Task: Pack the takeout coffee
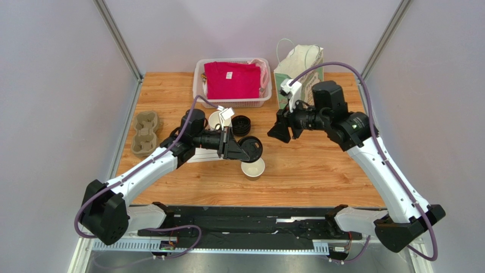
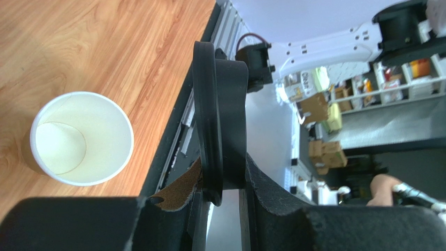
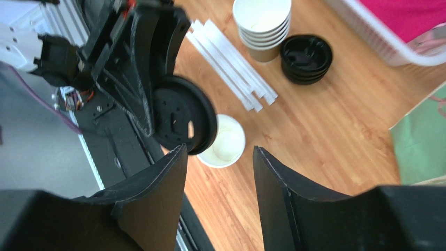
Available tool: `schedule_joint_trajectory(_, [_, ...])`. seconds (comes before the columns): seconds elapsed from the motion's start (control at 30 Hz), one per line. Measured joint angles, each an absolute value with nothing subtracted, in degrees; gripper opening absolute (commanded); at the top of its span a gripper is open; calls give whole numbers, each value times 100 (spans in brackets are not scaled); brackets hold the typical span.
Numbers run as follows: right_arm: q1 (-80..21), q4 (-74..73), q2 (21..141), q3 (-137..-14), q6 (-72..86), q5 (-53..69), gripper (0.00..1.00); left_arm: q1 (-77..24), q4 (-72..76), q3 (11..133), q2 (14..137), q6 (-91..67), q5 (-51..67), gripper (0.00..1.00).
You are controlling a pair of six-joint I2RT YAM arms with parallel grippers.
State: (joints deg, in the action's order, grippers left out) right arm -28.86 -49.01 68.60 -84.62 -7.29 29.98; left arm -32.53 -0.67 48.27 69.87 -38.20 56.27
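1. The left tool (image 1: 234,148) is pinching the black lid (image 1: 251,149) by its rim and holds it on edge in the air above the tabletop (image 1: 319,170).
2. The paper cup (image 1: 253,168) stands upright and uncovered on the tabletop toward the near edge, its cream inside showing. It sits just beside and below the lid.
3. The right tool (image 1: 279,130) hangs above the tabletop to the right of the cup, its fingers spread with nothing between them.
4. Farther back, a stack of nested cups (image 1: 217,119) sits just beside a pile of spare lids (image 1: 241,125), with white straws (image 1: 200,157) lying near them.
5. A basket (image 1: 200,85) of pink cloth and a paper bag (image 1: 299,67) stand at the far edge, and a cardboard cup carrier (image 1: 144,132) lies at the left.
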Motion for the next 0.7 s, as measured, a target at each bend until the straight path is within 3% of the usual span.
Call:
schedule_joint_trajectory(0.27, [-3522, -5074, 7170, -8383, -867, 2504, 50, -3039, 786, 4574, 6987, -4768, 5627, 0])
schedule_joint_trajectory(0.7, [-4051, -5070, 7502, -8379, -967, 1975, 38, -3039, 1063, 4567, 7015, -5037, 5649, 0])
